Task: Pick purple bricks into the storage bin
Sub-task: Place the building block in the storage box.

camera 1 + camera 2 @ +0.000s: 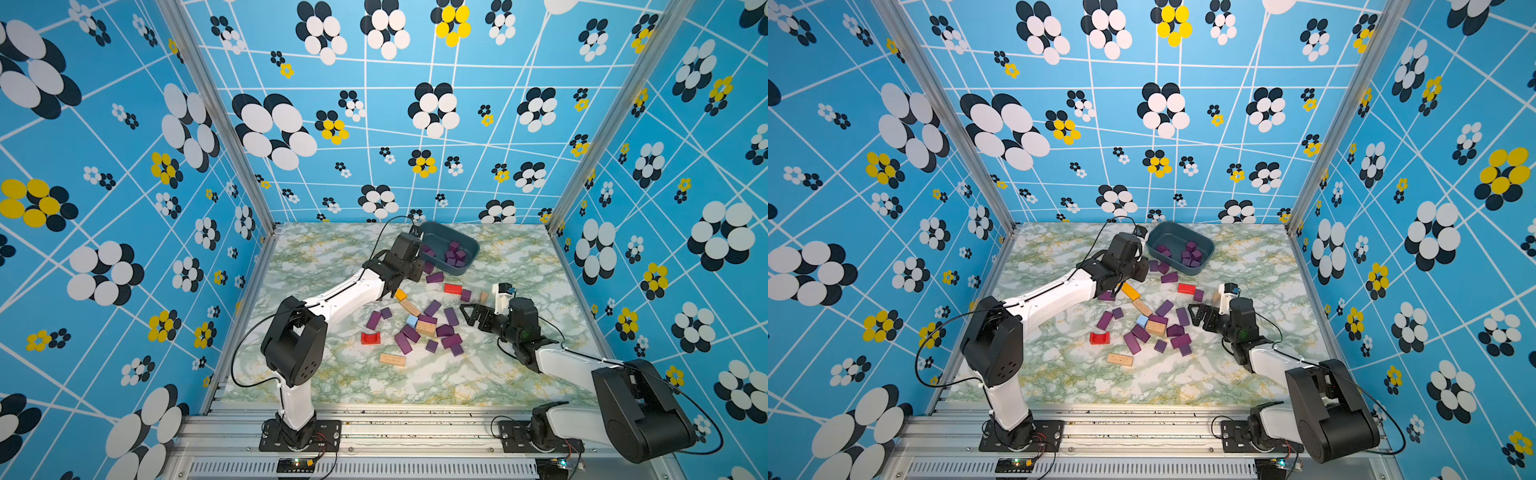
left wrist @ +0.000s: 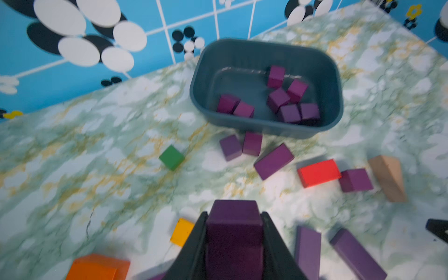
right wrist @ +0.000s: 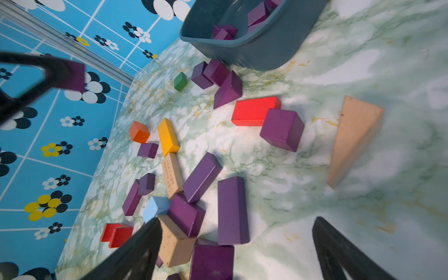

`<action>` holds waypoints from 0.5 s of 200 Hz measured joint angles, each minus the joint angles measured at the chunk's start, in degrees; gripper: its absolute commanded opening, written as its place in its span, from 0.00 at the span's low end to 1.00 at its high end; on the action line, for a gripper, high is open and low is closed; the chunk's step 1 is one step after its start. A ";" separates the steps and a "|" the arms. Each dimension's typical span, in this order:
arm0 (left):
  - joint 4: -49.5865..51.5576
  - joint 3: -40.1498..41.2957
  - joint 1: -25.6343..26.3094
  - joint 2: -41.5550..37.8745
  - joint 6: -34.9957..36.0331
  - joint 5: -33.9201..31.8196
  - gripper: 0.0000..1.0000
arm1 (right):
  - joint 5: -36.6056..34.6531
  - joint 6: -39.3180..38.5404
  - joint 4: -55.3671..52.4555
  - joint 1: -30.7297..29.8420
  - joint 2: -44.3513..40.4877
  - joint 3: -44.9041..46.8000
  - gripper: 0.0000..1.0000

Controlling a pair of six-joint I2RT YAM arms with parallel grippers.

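Left gripper (image 2: 234,214) clamping purple brick (image 2: 234,240) short of storage bin (image 2: 266,129); next needing carry over rim, release. Right gripper (image 3: 237,219) gaping empty.

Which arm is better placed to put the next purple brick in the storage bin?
Left. The left claw is shut on a purple brick near the storage bin; the right claw hangs open and empty over the loose bricks.

Slate-blue bin (image 2: 266,128), upright at the worktop's (image 2: 97,169) far side, holds several purple bricks (image 2: 277,99); others lie scattered nearby, one clamped in the left gripper (image 2: 234,215).
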State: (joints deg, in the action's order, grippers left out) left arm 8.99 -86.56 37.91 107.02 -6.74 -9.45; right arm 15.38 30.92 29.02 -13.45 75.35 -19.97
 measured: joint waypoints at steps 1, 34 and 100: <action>-0.15 -0.20 0.02 0.15 0.02 0.02 0.24 | -0.11 0.00 -0.11 0.02 -0.02 0.00 0.99; -3.74 -7.17 1.03 7.30 1.92 1.29 0.24 | -2.08 0.24 -1.64 0.90 -0.28 0.00 0.99; -12.09 -19.50 1.01 24.24 6.08 1.29 0.26 | -2.91 0.44 -1.64 1.03 0.44 0.00 0.99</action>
State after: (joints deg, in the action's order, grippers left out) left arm -3.09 -106.06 38.92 131.26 -0.67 -8.16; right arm 12.47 31.35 27.38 -12.43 75.79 -19.97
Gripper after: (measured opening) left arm 0.330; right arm 0.990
